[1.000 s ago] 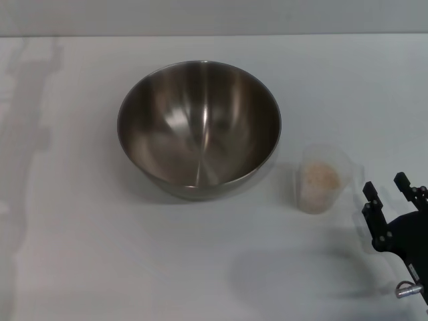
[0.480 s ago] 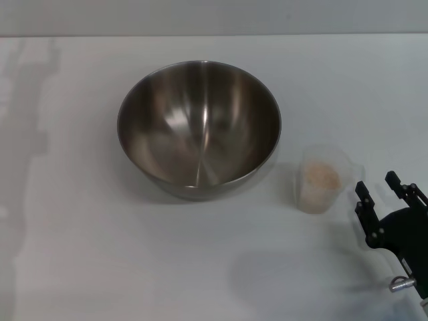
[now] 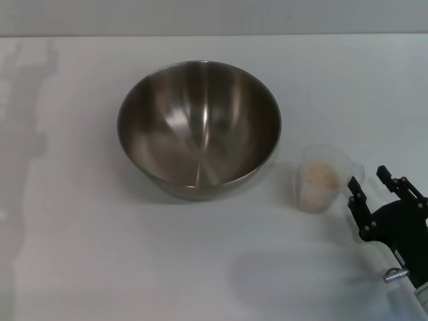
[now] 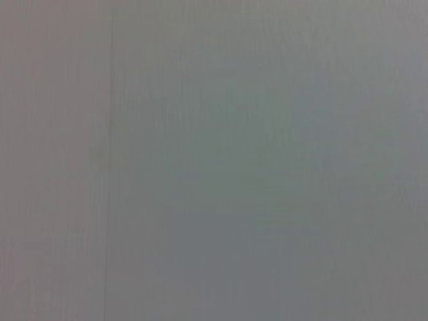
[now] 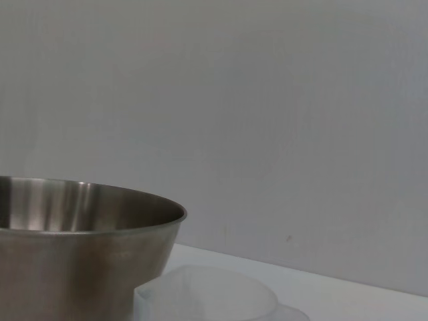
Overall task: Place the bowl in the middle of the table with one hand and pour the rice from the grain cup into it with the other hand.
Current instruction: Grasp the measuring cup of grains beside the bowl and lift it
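The steel bowl (image 3: 199,127) sits upright and empty near the middle of the white table (image 3: 80,254). To its right stands the clear grain cup (image 3: 322,178), holding pale rice (image 3: 320,176). My right gripper (image 3: 366,179) is open just right of the cup, its black fingers (image 3: 356,194) close to the cup's handle side and apart from it. The right wrist view has the bowl's (image 5: 80,247) outer wall and the cup's rim (image 5: 207,294) low and close. My left gripper is out of view; its wrist view shows only a blank grey surface.
A grey wall (image 3: 214,17) runs along the table's far edge. Bare tabletop lies left of and in front of the bowl.
My right gripper has moved down and to the left, closing in on the cup from the right. Bowl and cup have not moved.
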{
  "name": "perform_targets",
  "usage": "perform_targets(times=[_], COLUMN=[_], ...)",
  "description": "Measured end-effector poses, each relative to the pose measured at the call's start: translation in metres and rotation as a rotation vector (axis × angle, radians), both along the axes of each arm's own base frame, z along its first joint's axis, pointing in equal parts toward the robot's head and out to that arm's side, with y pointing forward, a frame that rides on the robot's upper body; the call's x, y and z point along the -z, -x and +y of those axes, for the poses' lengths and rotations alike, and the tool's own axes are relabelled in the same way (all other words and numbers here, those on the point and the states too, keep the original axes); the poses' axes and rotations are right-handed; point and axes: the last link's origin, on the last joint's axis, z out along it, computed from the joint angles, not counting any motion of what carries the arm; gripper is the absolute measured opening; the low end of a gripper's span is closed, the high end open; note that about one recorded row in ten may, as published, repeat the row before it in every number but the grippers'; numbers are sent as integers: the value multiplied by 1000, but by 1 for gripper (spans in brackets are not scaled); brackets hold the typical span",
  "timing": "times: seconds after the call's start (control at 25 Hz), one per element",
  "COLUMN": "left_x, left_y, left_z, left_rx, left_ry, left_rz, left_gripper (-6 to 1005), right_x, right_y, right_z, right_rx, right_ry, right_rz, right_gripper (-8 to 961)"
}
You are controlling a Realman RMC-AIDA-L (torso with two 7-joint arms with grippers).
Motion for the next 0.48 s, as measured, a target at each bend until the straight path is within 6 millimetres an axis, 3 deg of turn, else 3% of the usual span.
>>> perform_targets(times=[0.48], left_x=[0], left_y=[4], left_z=[-1], left_rx=[-10], left_ry=[-6], left_rz=[-4], left_gripper=[617], right_x=[-4], right_y=[0], right_z=[13], right_rx=[0], right_ry=[-16], right_rz=[-9], right_gripper=[472])
